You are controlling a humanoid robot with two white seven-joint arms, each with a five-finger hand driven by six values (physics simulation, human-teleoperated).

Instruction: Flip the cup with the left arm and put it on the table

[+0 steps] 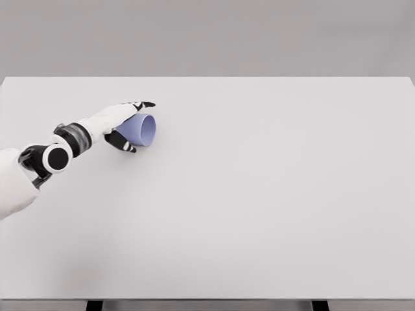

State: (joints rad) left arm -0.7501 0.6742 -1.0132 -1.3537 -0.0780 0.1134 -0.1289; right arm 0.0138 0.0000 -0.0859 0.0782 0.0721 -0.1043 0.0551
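Observation:
A pale blue cup (142,129) lies on its side at the left of the white table (259,194), its open mouth facing right toward the middle. My left hand (130,124) is wrapped around the cup's body, fingers above it and thumb below, so the base of the cup is hidden in the palm. The left arm comes in from the lower left. Whether the cup rests on the table or is lifted just off it cannot be told.
The table's far edge (207,78) runs behind the hand, and its near edge (207,299) lies along the bottom of the view.

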